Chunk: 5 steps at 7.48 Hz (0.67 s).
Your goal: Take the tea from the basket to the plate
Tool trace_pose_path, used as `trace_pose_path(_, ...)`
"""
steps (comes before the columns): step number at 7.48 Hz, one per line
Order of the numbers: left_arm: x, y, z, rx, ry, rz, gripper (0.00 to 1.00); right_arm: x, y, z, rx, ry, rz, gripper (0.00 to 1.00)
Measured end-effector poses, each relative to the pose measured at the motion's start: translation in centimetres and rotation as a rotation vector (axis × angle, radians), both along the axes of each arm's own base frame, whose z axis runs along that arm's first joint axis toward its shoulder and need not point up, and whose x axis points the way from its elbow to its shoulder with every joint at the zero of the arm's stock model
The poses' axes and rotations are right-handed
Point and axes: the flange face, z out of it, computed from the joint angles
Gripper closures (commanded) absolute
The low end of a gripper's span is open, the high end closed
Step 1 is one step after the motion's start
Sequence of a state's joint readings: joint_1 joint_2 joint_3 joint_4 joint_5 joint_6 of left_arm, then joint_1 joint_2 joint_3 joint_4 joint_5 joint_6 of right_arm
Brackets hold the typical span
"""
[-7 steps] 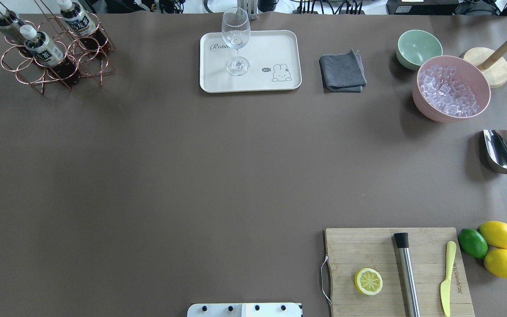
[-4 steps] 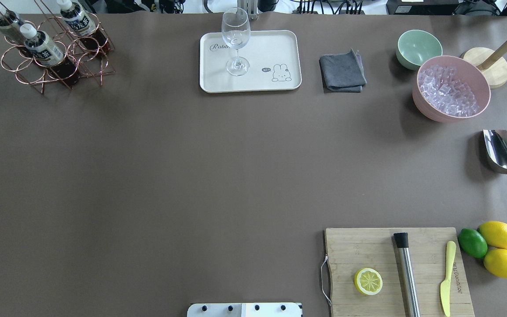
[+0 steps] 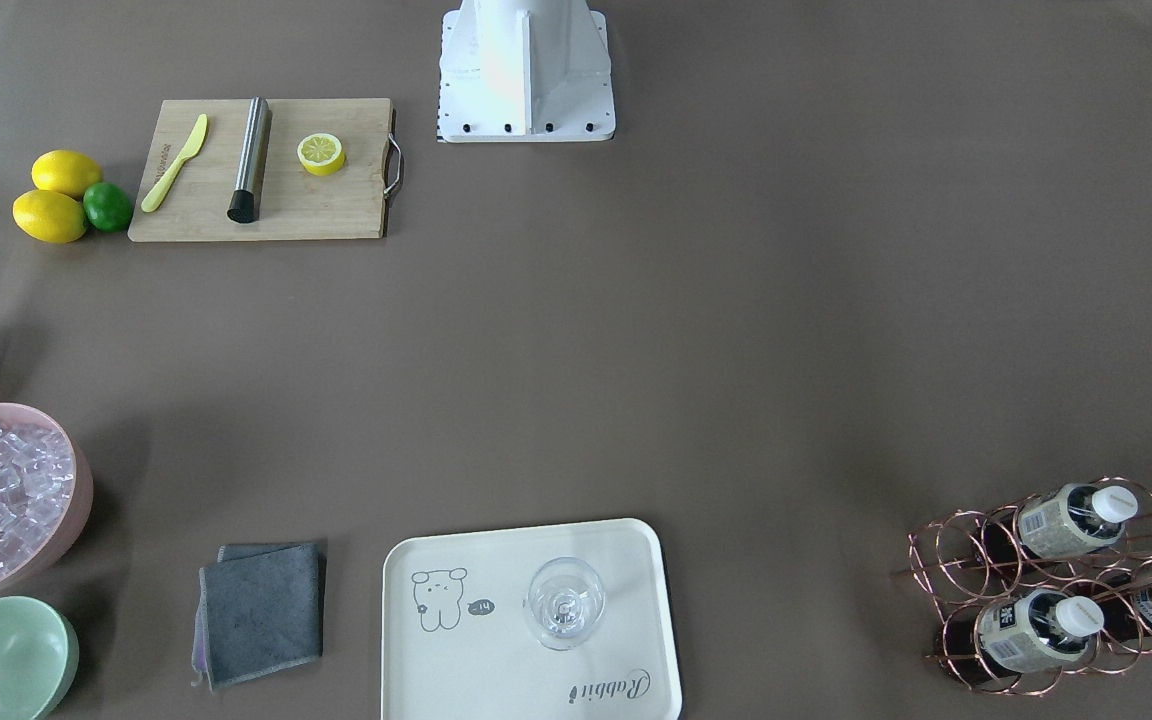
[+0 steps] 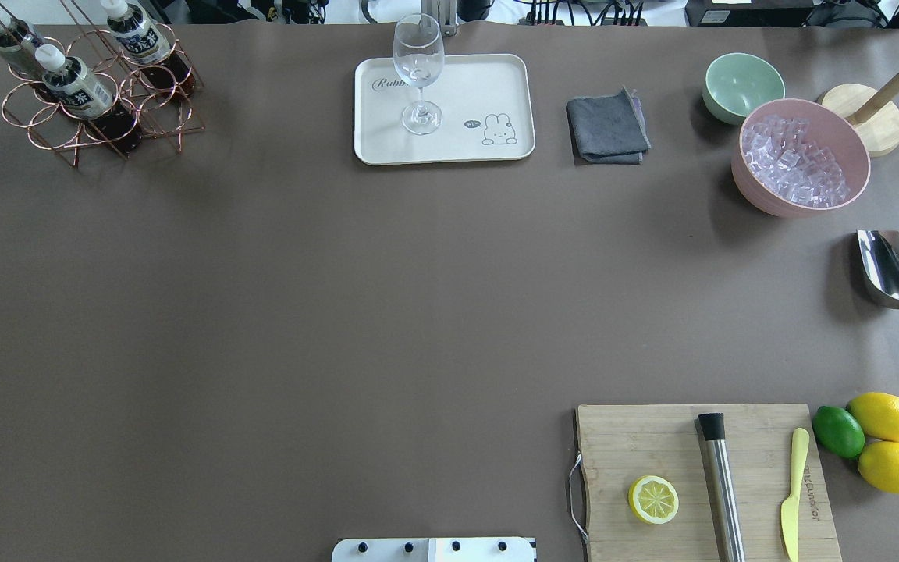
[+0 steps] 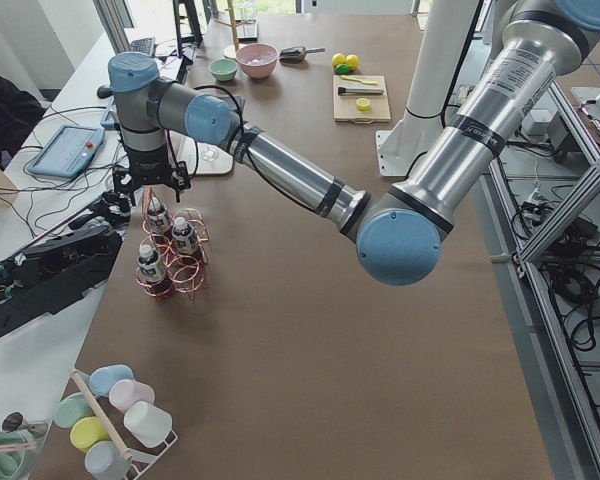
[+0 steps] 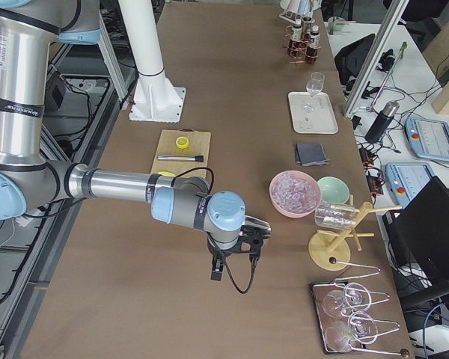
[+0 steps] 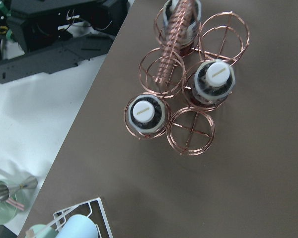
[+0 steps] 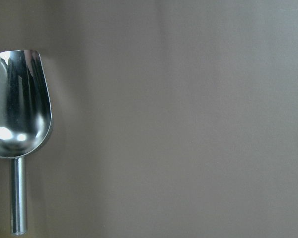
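Your left tool [image 5: 148,182] hangs over the basket [image 7: 171,49] of tea bottles [image 7: 218,79]; a glass [image 4: 418,62] stands on the plate [image 4: 488,86]. Your left tool is open, and so is the right tool [image 6: 248,241].

Below my left gripper [image 5: 148,190], the coiled handle [image 7: 170,44] of the basket [image 7: 191,131] slants across the top of 1 of the 3 tea bottles [image 7: 217,79], leaving the other 2 uncovered from above. Open brown table [image 4: 278,273] runs from basket to plate [image 4: 496,78], where a wine glass [image 4: 418,70] stands on the basket-side half, the bear-drawing half free.
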<state>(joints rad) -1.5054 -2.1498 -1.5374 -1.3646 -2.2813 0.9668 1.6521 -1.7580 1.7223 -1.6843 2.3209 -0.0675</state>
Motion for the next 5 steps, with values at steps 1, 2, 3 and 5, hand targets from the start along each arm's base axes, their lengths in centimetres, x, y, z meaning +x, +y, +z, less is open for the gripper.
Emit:
trace_pose_path(1, 1.6, -1.4, -0.8, 0.037, -0.002, 0.034, 0.02, 0.0, 0.0, 0.1, -0.002, 0.0, 0.0, 0.0)
trace_pose_path(2, 2.4, -2.8, -1.2, 0.059, -0.002, 0.049, 0.02, 0.0, 0.0, 0.2, -0.003, -0.001, 0.0, 0.0)
trace_pose_path(3, 2.8, -4.0, -1.4, 0.068, -0.003, 0.055, 0.02, 0.0, 0.0, 0.2, -0.004, -0.001, 0.0, 0.0)
trace_pose_path(5, 3.2, -5.9, -1.0, 0.069, -0.004, 0.059, 0.02, 0.0, 0.0, 0.2, -0.004, -0.001, 0.0, 0.0)
